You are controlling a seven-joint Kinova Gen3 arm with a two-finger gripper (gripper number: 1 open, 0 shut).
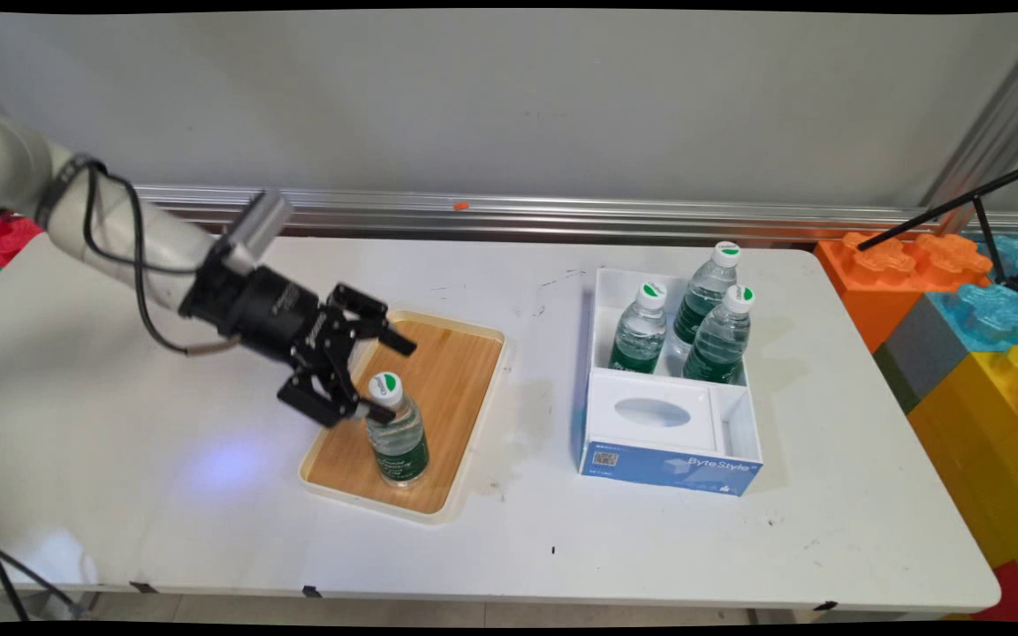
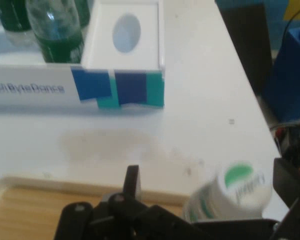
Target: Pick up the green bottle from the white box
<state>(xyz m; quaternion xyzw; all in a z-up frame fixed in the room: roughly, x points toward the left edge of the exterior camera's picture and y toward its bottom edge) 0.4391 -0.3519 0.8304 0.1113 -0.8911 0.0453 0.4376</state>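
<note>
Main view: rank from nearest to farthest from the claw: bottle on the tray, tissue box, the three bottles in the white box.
1. Bottle on the tray: right at the claw, cap between its open fingers.
2. Tissue box: to the right, in the white box's near compartment.
3. Three bottles: far compartment, behind the tissue box; too close together to rank among themselves.

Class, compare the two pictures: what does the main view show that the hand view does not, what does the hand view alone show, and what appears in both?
Only the main view shows the white arm, the coloured blocks at the table's right end, and all three bottles standing in the box.

Only the hand view shows the lettered side of the box up close, and a faint stain on the table beside the tray.

Both show the open gripper beside the bottle on the wooden tray, and the box.
</note>
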